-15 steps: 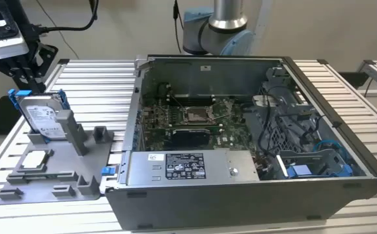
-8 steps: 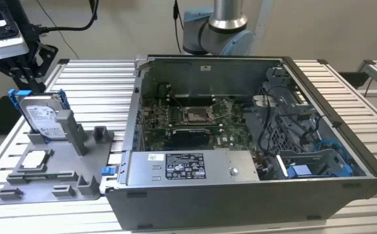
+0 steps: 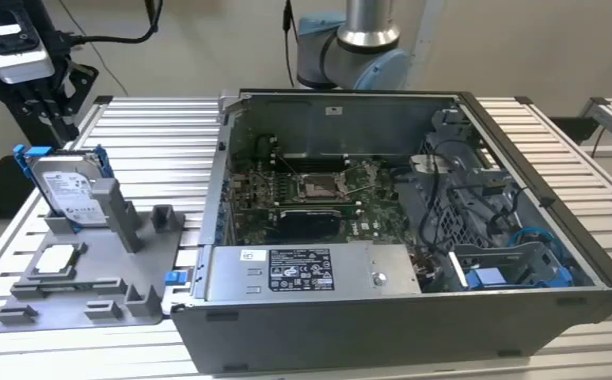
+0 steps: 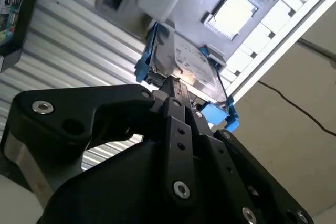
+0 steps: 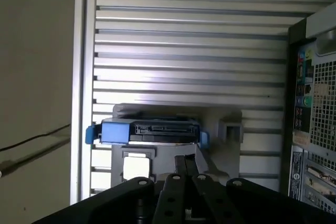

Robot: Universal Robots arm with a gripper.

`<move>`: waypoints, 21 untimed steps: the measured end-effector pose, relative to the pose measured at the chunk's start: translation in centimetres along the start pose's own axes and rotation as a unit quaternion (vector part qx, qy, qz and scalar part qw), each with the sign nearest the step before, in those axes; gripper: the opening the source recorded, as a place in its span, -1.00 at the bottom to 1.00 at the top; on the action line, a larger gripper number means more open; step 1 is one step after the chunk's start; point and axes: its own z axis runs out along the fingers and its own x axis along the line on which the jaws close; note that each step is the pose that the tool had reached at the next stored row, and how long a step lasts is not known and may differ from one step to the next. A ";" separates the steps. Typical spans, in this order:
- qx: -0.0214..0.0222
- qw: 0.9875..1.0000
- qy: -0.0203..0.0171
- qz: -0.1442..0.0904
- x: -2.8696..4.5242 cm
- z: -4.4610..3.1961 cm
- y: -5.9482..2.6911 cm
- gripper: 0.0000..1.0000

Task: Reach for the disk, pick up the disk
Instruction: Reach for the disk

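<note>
The disk is a silver-grey hard drive with a white label in a bright blue bracket. It stands on edge in a slot of the grey holder plate at the exterior view's left. My gripper hangs just above the disk's top edge, apart from it, its fingers drawn together on nothing. In the second wrist view the gripper points down at the disk. The first wrist view shows the disk's connector edge just beyond the gripper.
A small square silver chip lies on the same holder plate, near grey upright posts. The open computer case stands close by on the exterior view's right, with a blue bay inside. The slatted metal table carries everything.
</note>
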 end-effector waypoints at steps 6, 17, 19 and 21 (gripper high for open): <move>0.000 1.000 0.000 0.000 2.73 0.45 0.70 -1.00; 0.000 1.000 0.000 0.000 4.56 1.12 0.88 -1.00; 0.001 1.000 0.001 -0.001 4.62 1.15 0.89 -1.00; 0.004 1.000 0.003 -0.002 4.73 1.19 0.89 -1.00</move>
